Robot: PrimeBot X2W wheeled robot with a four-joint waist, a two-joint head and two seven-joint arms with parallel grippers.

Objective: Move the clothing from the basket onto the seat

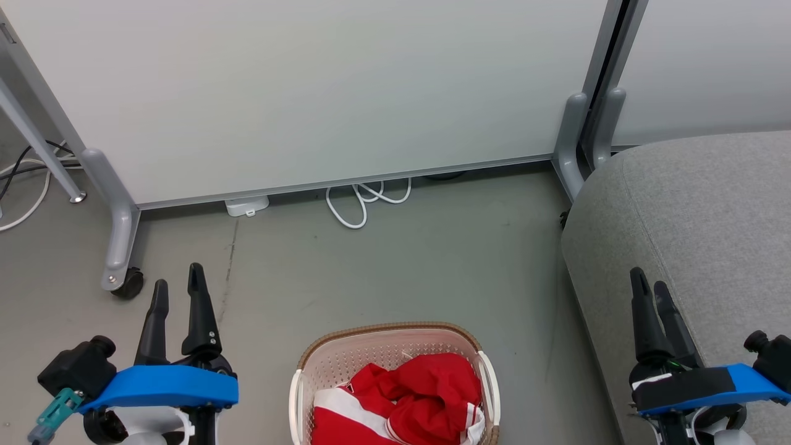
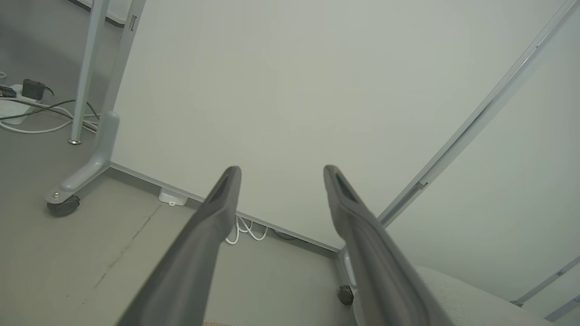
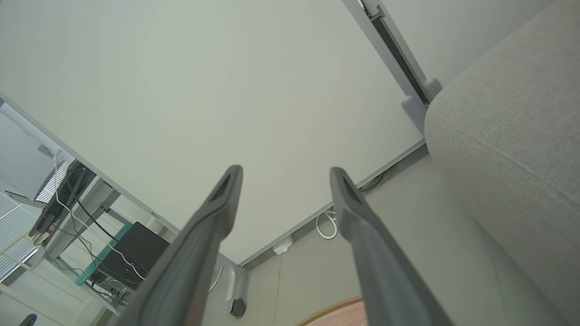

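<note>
Red clothing (image 1: 413, 395) with white panels lies crumpled in the cream basket (image 1: 386, 334) with a brown rim, on the floor at the bottom centre of the head view. The grey seat (image 1: 698, 210) fills the right side; its edge also shows as the seat (image 3: 507, 127) and the seat (image 2: 453, 290). My left gripper (image 1: 179, 281) hangs open left of the basket, nothing between its fingers (image 2: 217, 203). My right gripper (image 1: 649, 281) is open over the seat's front edge, fingers (image 3: 349, 203) empty. The basket rim (image 3: 335, 310) peeks in below.
A white partition panel (image 1: 309, 93) on grey wheeled feet (image 1: 120, 272) stands behind the basket. White cables (image 1: 364, 201) and a small white box (image 1: 247, 205) lie at its base. More cables (image 1: 25, 179) run at the far left. Grey floor (image 1: 401, 266) lies between panel and basket.
</note>
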